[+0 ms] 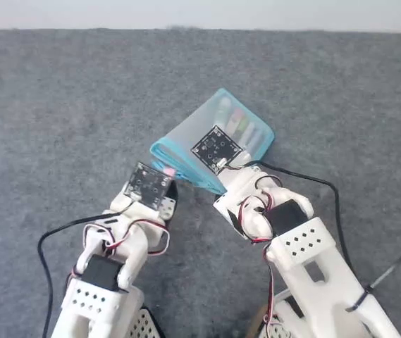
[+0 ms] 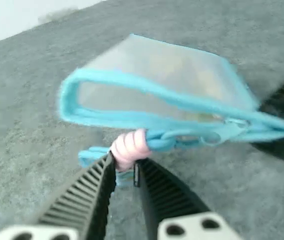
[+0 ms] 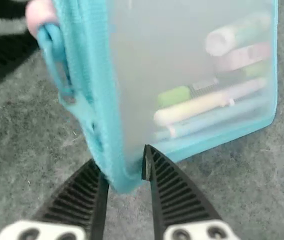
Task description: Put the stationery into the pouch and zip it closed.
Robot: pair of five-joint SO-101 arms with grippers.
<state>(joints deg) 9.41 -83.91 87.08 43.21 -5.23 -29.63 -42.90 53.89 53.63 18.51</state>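
A translucent pouch (image 1: 223, 130) with blue trim is held over the grey carpet, with pens and highlighters (image 3: 206, 100) inside it. My left gripper (image 2: 125, 167) is shut on the pink pull tab (image 2: 129, 146), which a blue cord joins to the zip slider (image 2: 220, 133). The pouch mouth (image 2: 132, 95) gapes open along most of its length. My right gripper (image 3: 127, 175) is shut on the blue-trimmed corner of the pouch (image 3: 117, 165). In the high view the left gripper (image 1: 166, 172) and the right gripper (image 1: 218, 167) sit close together at the pouch's near edge.
Grey carpet (image 1: 59, 105) spreads all around the pouch. Black cables (image 1: 327, 186) trail from both arms near the front. A pale wall strip (image 1: 200, 13) runs along the far edge.
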